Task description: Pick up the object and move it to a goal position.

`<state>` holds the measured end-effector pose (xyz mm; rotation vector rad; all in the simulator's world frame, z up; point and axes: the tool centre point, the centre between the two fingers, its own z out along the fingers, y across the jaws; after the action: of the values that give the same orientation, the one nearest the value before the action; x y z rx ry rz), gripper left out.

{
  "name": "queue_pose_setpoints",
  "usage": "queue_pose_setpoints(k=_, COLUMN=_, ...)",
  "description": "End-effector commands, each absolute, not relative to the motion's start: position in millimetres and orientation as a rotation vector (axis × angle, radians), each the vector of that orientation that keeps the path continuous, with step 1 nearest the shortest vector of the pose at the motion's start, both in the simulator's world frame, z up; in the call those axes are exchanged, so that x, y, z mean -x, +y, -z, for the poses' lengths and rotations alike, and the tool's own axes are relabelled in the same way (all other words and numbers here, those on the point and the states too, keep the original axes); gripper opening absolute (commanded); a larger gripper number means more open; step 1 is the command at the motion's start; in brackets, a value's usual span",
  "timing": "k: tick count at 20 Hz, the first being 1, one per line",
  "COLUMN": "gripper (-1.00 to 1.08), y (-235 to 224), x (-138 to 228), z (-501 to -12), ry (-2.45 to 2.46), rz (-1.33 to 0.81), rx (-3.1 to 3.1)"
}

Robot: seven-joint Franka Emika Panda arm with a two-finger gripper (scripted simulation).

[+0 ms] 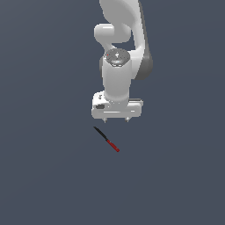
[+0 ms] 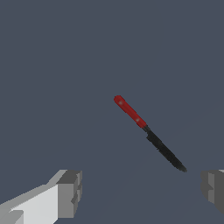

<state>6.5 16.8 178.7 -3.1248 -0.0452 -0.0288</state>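
Note:
The object is a small thin knife point(image 1: 106, 139) with a black blade half and a red handle half. It lies flat on the dark grey floor, slanted, just in front of my gripper point(image 1: 116, 119) in the exterior view. The wrist view shows the knife point(image 2: 148, 132) out beyond the two fingers, untouched. My gripper point(image 2: 142, 192) is open wide and empty; one grey fingertip point(image 2: 70, 193) and the other fingertip point(image 2: 214, 188) stand far apart. The gripper hangs above the floor, pointing down.
The white arm point(image 1: 118, 52) rises behind the gripper in the exterior view. The dark grey floor point(image 1: 44, 176) fills both views. No goal marker shows.

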Motion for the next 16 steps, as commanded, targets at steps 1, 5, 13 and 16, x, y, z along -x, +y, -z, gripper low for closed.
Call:
queue_pose_setpoints(k=1, gripper=1.0, y=16.8, x=-6.6, z=-178.7, ry=-0.045, rz=0.029, rx=3.125)
queue_pose_setpoints(k=5, gripper=1.0, y=13.9, x=-9.6, z=-183.0, ry=-0.044, rz=0.045, rx=3.122)
queue_pose_setpoints(k=13, gripper=1.0, y=7.4, x=-16.0, z=-192.4, ry=-0.042, rz=0.08, rx=3.115)
queue_pose_setpoints(k=16, gripper=1.0, y=7.2, x=-15.9, z=-191.8, ry=-0.047, rz=0.079, rx=3.116)
